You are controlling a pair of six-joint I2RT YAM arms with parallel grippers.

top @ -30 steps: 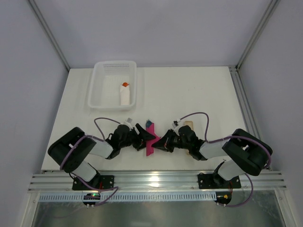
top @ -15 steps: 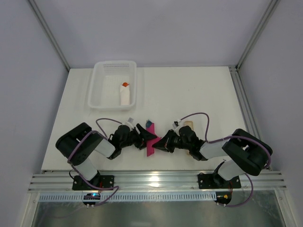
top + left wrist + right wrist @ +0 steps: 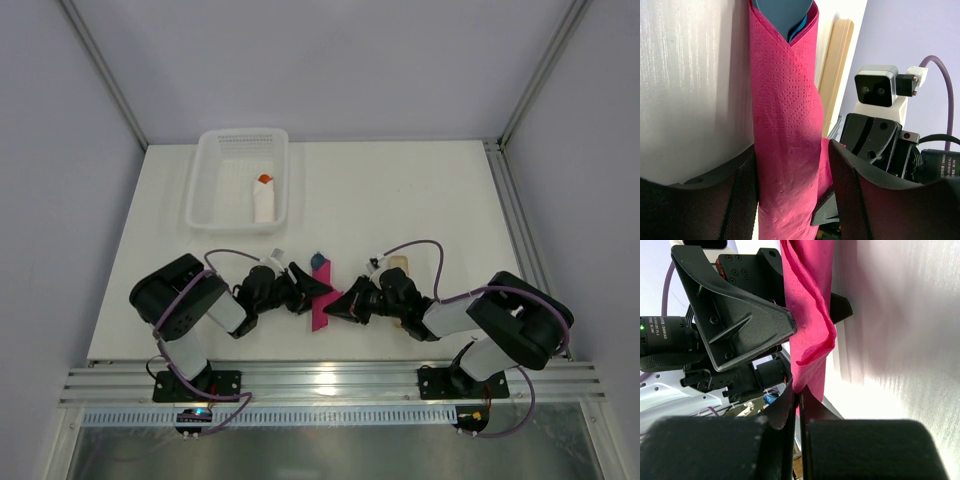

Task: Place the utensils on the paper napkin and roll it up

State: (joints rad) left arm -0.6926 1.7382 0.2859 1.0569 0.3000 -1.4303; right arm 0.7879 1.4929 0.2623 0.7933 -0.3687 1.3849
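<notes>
My right pincer (image 3: 799, 400) is pinching the paper napkin (image 3: 321, 305), rolled at lower centre; my left pincer (image 3: 790, 170) is straddling it, jaws apart. If that thin edge slips, I am risking it springing open and the blue utensil (image 3: 782, 15) sliding out. Upper left, the basket (image 3: 195, 190) is holding a white roll (image 3: 263, 203).

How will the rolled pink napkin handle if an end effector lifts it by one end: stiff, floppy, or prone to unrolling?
The paper napkin looks thin and creased, so it is probably floppy on its own; the blue utensil inside likely stiffens it. Its loose edge curls open by the right end effector, so it may unroll if released.
</notes>
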